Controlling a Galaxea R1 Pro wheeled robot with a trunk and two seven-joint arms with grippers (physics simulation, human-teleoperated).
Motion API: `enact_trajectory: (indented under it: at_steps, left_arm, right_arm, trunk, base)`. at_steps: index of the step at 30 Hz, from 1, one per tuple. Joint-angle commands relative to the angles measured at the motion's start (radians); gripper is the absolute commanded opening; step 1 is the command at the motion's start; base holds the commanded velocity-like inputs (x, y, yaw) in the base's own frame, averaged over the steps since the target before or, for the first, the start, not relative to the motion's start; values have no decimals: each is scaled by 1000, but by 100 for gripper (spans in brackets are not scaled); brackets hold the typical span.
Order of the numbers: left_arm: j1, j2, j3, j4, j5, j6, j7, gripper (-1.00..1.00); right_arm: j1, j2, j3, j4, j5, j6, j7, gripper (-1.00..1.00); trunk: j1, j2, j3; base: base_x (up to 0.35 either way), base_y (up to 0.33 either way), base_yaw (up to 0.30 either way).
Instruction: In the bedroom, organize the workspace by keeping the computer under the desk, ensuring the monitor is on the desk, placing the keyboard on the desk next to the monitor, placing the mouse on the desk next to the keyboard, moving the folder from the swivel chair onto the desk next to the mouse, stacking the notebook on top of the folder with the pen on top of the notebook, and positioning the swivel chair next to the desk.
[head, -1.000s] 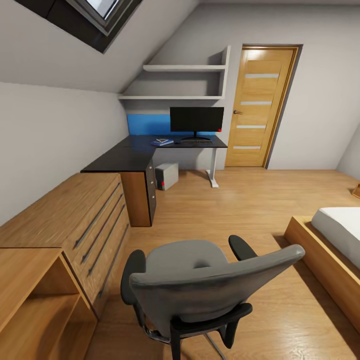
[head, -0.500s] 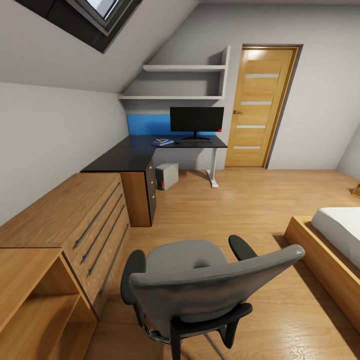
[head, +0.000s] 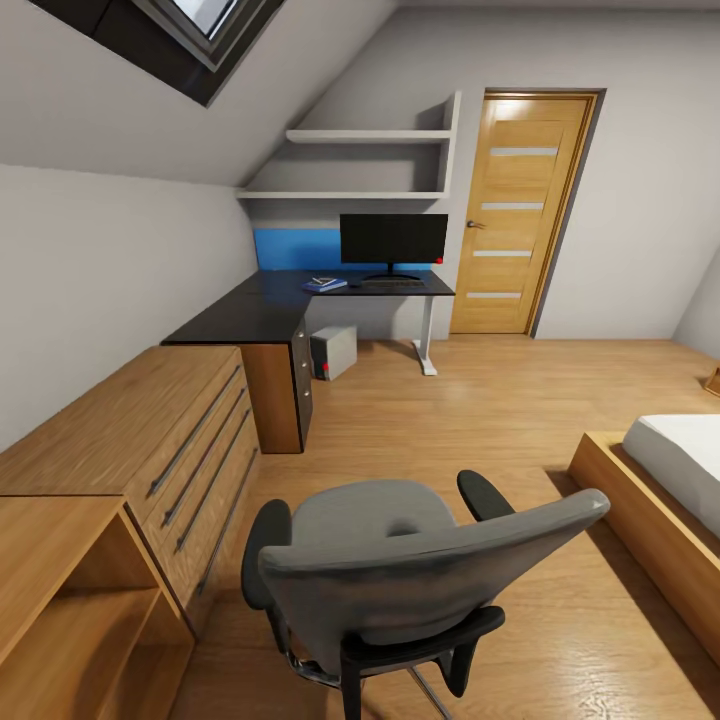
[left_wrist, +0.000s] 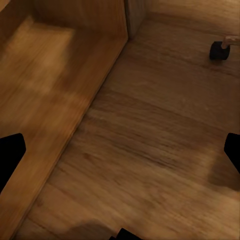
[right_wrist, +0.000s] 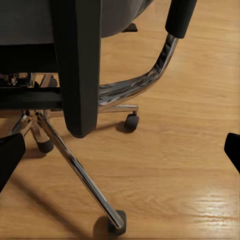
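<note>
Swivel chair stands near, well apart from far desk; monitor, keyboard, folder on desk; computer beneath; both grippers' fingers spread wide, empty; no legible writing.

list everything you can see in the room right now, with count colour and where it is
swivel chair: 1, grey with black armrests, nearest the camera, on the floor, far from the desk
desk: 1, black, L-shaped, far left corner
monitor: 1, black, on the desk by the far wall
keyboard: 1, dark, on the desk in front of the monitor
folder: 1, blue, on the desk beside the keyboard, something small on top
computer: 1, pale grey, on the floor under the desk
drawer unit: 1, light wood, along the left wall
door: 1, light wood, far wall
wall shelves: 2, pale, above the monitor
bed: 1, wood frame, white mattress, right side
left gripper: 1, black fingers apart, over the floor
right gripper: 1, black fingers apart, behind the chair's chrome base
</note>
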Motion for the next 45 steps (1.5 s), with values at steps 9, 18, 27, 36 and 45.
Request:
enact_trajectory:
  at_steps: [9, 18, 27, 36, 45]
  left_arm:
    - [-1, 0, -8, 0, 2, -1, 8, 100]
    - [-1, -1, -8, 0, 2, -1, 8, 100]
    - [-1, 0, -7, -1, 2, -1, 12, 100]
    - [-1, 0, -7, -2, 2, -1, 14, 100]
    - [-1, 0, -7, -2, 2, -1, 14, 100]
  right_arm:
    - [-1, 0, 1, -3, 10, 18, -10, 100]
    - [-1, 0, 1, -4, 10, 18, -10, 100]
    - [-1, 0, 1, -4, 10, 20, -11, 100]
    - [-1, 0, 1, -3, 9, 15, -11, 100]
    - [-1, 1, 1, -4, 9, 17, -10, 100]
  trunk:
    - [0, 0, -1]
    - [0, 0, -1]
    - [0, 0, -1]
    - [0, 0, -1]
    - [0, 0, -1]
  base:
    - [0, 0, 0]
    - [0, 0, 0]
    - [0, 0, 0]
    - [0, 0, 0]
    - [0, 0, 0]
